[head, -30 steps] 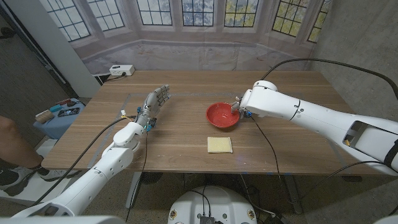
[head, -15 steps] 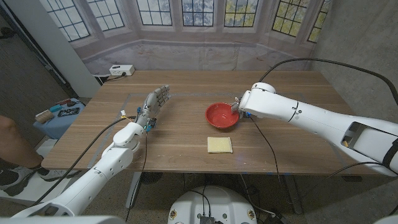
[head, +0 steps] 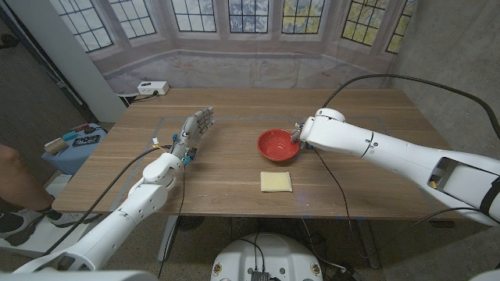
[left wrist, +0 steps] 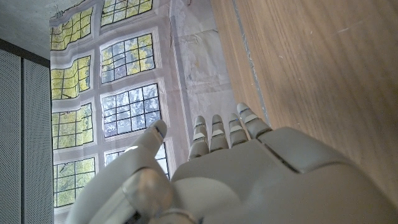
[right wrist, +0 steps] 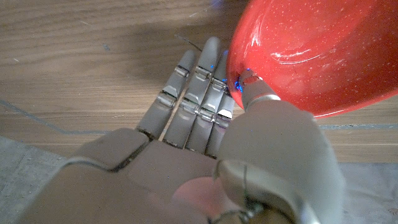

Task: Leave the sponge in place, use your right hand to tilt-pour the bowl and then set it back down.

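My right hand [right wrist: 205, 168] is at the red bowl's rim: in the right wrist view the thumb tip touches the rim while the fingers [right wrist: 189, 93] lie extended beside the bowl's outer wall, so the rim is not pinched between them. In the head view that hand [head: 299, 133] sits at the bowl's right edge, just right of the frame's centre, with the white forearm running off toward the lower right. I cannot tell from either view whether the bowl's base is touching the wooden table [head: 367, 179] or raised off it; in the wrist view its inside is turned toward the camera.

The yellow sponge [head: 276, 182] lies flat on the table below the bowl in the head frame, near it but apart from it.

My left hand [head: 194, 129] is at centre left of the head frame, well apart from both bowl and sponge, fingers straight and together, holding nothing. The left wrist view shows its palm side with the fingers reaching along the table toward the window backdrop [left wrist: 124, 112]
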You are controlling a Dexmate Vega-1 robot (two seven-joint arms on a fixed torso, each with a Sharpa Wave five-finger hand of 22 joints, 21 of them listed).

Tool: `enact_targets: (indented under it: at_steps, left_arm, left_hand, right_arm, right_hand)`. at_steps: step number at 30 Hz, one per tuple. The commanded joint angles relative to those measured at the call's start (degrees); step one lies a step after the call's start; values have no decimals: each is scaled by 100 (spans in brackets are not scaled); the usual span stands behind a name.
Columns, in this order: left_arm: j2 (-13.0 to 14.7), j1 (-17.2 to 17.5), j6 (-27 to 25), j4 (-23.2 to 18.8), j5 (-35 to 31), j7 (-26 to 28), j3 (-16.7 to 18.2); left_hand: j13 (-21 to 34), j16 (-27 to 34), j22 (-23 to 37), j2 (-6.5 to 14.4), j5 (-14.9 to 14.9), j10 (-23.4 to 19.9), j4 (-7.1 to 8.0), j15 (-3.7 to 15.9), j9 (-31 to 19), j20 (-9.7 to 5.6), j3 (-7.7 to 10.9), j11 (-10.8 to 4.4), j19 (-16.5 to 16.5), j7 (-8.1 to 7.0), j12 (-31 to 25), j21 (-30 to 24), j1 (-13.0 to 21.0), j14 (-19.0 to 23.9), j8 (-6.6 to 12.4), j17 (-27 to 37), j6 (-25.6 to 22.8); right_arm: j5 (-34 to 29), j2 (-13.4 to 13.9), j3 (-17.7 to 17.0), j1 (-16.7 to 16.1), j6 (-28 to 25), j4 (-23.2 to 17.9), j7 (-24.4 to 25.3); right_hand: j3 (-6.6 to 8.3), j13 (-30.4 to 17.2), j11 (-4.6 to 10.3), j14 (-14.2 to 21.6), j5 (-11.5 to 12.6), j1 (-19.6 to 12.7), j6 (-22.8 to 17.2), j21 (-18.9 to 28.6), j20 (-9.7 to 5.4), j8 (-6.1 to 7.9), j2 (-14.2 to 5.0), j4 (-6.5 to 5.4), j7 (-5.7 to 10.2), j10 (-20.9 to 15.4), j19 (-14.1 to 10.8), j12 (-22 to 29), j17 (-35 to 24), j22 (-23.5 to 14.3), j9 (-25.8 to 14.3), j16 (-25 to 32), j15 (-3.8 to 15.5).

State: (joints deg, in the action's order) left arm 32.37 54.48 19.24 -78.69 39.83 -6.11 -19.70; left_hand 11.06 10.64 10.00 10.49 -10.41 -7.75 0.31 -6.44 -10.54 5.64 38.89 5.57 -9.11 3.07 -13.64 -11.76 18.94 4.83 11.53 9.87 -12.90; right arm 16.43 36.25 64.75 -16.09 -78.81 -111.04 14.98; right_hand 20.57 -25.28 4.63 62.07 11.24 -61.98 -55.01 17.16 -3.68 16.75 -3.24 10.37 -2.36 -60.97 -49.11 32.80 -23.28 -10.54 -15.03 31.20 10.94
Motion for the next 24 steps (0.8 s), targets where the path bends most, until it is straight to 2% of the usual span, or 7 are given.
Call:
enact_targets:
  at_steps: [1, 8, 19, 24]
  left_arm:
    - [-28, -74, -37, 85, -4, -17, -32]
    - [-48, -114, -53, 100, -28, -15, -60]
    - [-62, -149, -90, 95, -37, 5, -77]
    - [-71, -166, -101, 116, -34, -17, -91]
  left_hand:
    - [27, 26, 23, -59, -31, -53, 10, -39, -17, 10, 51, 3, -40, 6, -48, -5, -6, 47, 24, -2, -68]
    - [28, 25, 23, -62, -31, -63, 7, -37, -18, 12, 57, -3, -38, 1, -46, -3, -8, 64, 19, -2, -78]
    - [30, 21, 24, -66, -31, -89, 6, -32, -19, 14, 67, -18, -47, -1, -45, -5, -13, 89, 9, 0, -85]
    - [31, 21, 25, -67, -31, -93, 7, -31, -20, 16, 70, -21, -49, 2, -43, -5, -15, 100, 7, 1, -92]
  right_arm:
    - [-391, -23, -8, -177, 175, 66, 98]
    - [-537, 22, -109, -333, 241, 28, 174]
    - [-670, 97, -213, -427, 253, -126, 151]
    - [-724, 124, -260, -463, 225, -221, 169]
  right_hand:
    - [70, -89, 59, 151, -6, -222, -134, 63, -84, 66, 7, 10, 63, -111, -119, 110, -77, -27, -55, 68, 251]
    - [107, -196, 164, 328, -14, -456, -319, 108, -189, 149, 6, 6, 176, -257, -183, 256, -153, -35, -129, 74, 265]
    - [115, -245, 213, 440, -31, -581, -404, 142, -254, 184, -2, -17, 199, -323, -213, 326, -213, -42, -167, 60, 266]
    - [105, -246, 210, 496, -39, -616, -431, 154, -344, 183, -3, -35, 205, -327, -212, 334, -245, -46, -165, 51, 267]
